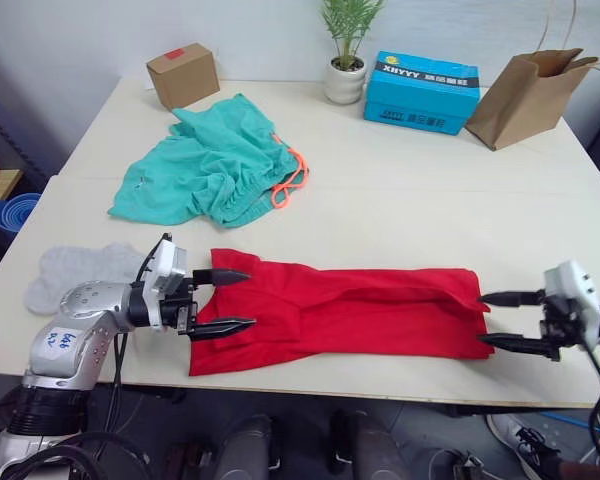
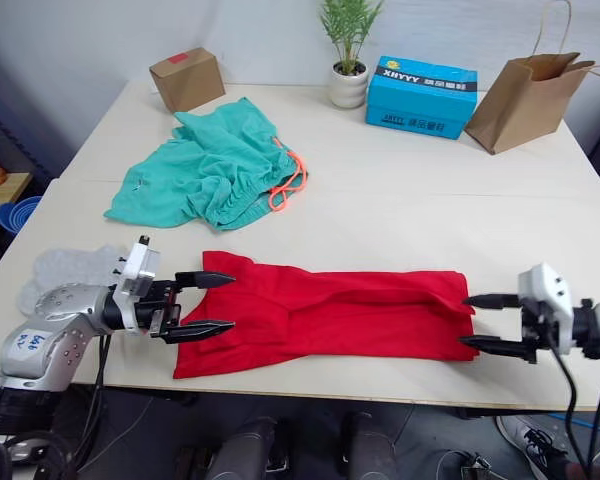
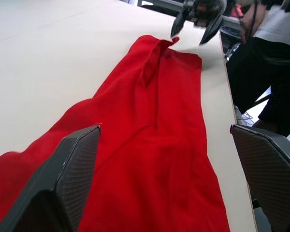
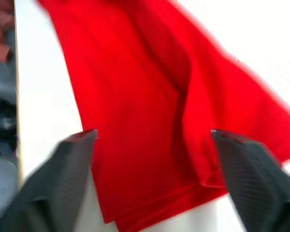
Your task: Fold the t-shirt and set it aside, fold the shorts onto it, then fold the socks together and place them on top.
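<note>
A long folded red t-shirt (image 1: 350, 310) lies on a table (image 1: 400, 190); the released left gripper (image 1: 223, 300) and right gripper (image 1: 502, 320) flank its ends.

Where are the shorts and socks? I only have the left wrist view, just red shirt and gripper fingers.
Observer: The shorts lie crumpled on the table's far left part, beyond the t-shirt.
Operator: And the socks?
Observer: The socks sit near the front left edge, beside the left gripper, unfolded.
Operator: Is the right gripper holding the shirt?
Observer: No. The right gripper is open at the shirt's right end, jaws spread around its edge.
</note>
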Controlling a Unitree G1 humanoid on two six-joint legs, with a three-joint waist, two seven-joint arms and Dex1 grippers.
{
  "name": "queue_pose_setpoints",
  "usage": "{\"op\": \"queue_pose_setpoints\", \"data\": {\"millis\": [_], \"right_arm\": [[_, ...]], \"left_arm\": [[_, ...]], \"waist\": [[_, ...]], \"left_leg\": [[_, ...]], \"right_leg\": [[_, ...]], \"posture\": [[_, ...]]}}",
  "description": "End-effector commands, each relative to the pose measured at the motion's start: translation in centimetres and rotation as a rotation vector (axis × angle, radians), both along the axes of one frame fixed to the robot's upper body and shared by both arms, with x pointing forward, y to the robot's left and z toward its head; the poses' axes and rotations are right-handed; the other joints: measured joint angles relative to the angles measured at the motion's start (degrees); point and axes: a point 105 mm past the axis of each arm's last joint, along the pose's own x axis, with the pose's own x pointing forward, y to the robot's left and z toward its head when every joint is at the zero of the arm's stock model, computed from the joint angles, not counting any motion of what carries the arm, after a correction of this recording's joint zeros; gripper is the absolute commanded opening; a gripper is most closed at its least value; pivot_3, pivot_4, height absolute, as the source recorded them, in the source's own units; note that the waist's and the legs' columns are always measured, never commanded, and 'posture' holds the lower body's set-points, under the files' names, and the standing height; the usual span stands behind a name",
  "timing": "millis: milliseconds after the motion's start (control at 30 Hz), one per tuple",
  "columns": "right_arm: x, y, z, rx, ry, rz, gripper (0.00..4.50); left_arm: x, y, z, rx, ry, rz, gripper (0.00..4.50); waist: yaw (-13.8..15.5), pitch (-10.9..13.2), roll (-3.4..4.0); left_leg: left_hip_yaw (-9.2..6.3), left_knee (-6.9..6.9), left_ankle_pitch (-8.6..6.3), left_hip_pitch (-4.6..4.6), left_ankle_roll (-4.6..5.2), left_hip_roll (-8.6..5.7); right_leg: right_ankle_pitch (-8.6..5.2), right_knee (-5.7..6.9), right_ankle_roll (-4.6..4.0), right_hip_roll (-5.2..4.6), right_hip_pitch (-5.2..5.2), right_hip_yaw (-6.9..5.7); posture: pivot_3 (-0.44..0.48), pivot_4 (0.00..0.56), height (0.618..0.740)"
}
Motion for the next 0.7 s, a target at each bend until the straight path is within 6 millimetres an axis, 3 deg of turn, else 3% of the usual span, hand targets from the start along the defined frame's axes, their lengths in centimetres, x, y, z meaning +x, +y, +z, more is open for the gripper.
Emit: {"op": "queue_pose_setpoints", "data": {"millis": [33, 67, 233, 400, 433, 567, 700], "right_arm": [[1.2, 2.8, 4.1, 0.184, -0.044, 0.023, 4.01], [1.4, 3.6, 3.7, 0.169, -0.043, 0.042, 3.83], [4.1, 6.8, 0.8, 0.017, -0.169, 0.087, 1.96], [7.0, 9.8, -0.7, -0.016, -0.249, 0.11, 0.15], [7.3, 10.4, -1.0, -0.01, -0.248, 0.118, 0.0], [7.6, 11.9, -2.4, -0.019, -0.238, 0.168, 0.0], [6.2, 12.7, -4.1, 0.03, -0.215, 0.234, 0.0]], "left_arm": [[1.4, -0.2, 1.4, -0.03, -0.054, 0.095, 3.85], [2.0, -0.5, 1.4, -0.024, -0.066, 0.118, 3.62], [4.1, -2.7, 1.4, 0.003, -0.102, 0.164, 1.96], [4.8, -3.7, -0.6, 0.076, -0.082, 0.171, 0.3], [4.8, -4.0, -1.1, 0.087, -0.075, 0.161, 0.02], [5.0, -4.6, -2.9, 0.144, -0.074, 0.156, 0.02], [5.7, -4.4, -3.5, 0.129, -0.064, 0.238, 0.02]], "waist": [[-0.1, 0.0, 0.0], [0.1, 0.0, -0.01], [1.4, -0.1, -0.18], [1.4, -0.1, -0.17], [1.4, -0.1, -0.17], [1.5, -0.1, -0.18], [1.5, -0.1, -0.18]], "left_leg": [[0.0, -0.01, 0.0, 0.01, 0.0, 0.01], [0.0, -0.01, 0.01, 0.03, -0.01, 0.02], [-0.03, -0.05, 0.02, -0.07, -0.06, -0.03], [0.11, -0.01, 0.21, -0.21, 0.34, -0.13], [0.11, 0.0, 0.22, -0.2, 0.34, -0.12], [0.09, 0.0, 0.26, -0.21, 0.36, -0.11], [0.08, 0.02, 0.27, -0.21, 0.38, -0.12]], "right_leg": [[0.01, 0.0, -0.03, 0.0, -0.01, 0.01], [0.02, 0.02, -0.03, 0.0, 0.0, 0.0], [0.02, -0.09, -0.02, 0.08, -0.01, -0.08], [0.07, 0.0, 0.08, 0.06, -0.11, -0.02], [0.07, 0.0, 0.08, 0.08, -0.1, -0.04], [0.07, 0.01, 0.07, 0.09, -0.1, -0.06], [0.07, 0.04, 0.08, 0.07, -0.08, -0.05]], "posture": [[0.0, 0.15, 0.74], [0.0, 0.15, 0.74], [0.0, 0.15, 0.74], [0.0, 0.15, 0.74], [0.0, 0.15, 0.74], [0.0, 0.15, 0.74], [0.0, 0.15, 0.74]]}}
